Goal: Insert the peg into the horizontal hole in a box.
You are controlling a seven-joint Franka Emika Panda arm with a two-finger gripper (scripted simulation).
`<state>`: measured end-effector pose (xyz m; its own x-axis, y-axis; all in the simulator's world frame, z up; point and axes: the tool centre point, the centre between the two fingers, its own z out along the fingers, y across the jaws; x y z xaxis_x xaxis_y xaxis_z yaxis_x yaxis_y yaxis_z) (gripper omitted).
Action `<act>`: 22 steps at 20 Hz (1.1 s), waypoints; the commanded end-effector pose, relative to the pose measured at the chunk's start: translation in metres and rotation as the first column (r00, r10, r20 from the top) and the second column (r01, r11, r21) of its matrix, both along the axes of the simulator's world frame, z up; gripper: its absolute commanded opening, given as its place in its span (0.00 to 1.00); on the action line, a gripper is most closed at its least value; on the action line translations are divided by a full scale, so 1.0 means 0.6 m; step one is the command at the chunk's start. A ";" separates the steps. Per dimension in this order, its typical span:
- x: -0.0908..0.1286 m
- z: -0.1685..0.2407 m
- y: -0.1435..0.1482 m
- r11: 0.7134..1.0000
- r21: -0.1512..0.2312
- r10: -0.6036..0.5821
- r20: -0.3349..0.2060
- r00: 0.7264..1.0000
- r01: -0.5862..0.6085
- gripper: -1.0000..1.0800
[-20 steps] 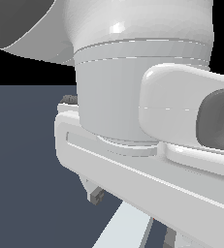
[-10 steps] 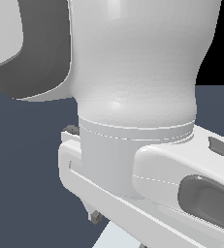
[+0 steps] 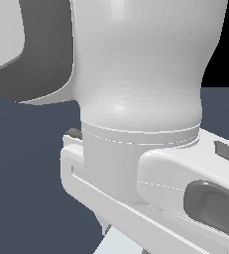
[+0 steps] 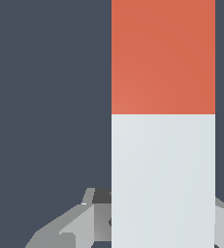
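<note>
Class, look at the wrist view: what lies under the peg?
Beneath the peg only plain dark floor shows, with grey parts of the pincer at its white end. Whatever sits directly under the bar is covered; no box appears.

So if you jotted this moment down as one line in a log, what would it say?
peg: between the gripper fingers, red end leading | grip: cannot confirm | box, hole: not in view | exterior view: blocked by arm

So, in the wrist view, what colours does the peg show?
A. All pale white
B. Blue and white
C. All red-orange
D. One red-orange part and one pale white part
D: in the wrist view the peg has a red-orange section meeting a pale white section at a straight line, and the white section runs down between the gripper parts.
</note>
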<state>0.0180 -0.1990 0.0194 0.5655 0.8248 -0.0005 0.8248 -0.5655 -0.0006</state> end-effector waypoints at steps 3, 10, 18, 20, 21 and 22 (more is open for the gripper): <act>0.002 0.001 0.002 1.000 0.000 0.006 0.000 1.000 -0.006 0.00; 0.031 0.023 0.044 0.992 -0.001 0.123 0.000 0.992 -0.123 0.00; 0.081 0.076 0.161 0.916 -0.002 0.402 0.000 0.916 -0.402 0.00; 0.088 0.090 0.196 0.881 -0.002 0.474 0.000 0.881 -0.474 0.00; 0.090 0.097 0.213 0.862 -0.002 0.508 0.000 0.862 -0.508 0.00; 0.092 0.104 0.229 0.843 -0.002 0.538 0.000 0.843 -0.538 0.00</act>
<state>0.0697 -0.0767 0.0732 0.0914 0.9958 -0.0015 0.9958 -0.0914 -0.0030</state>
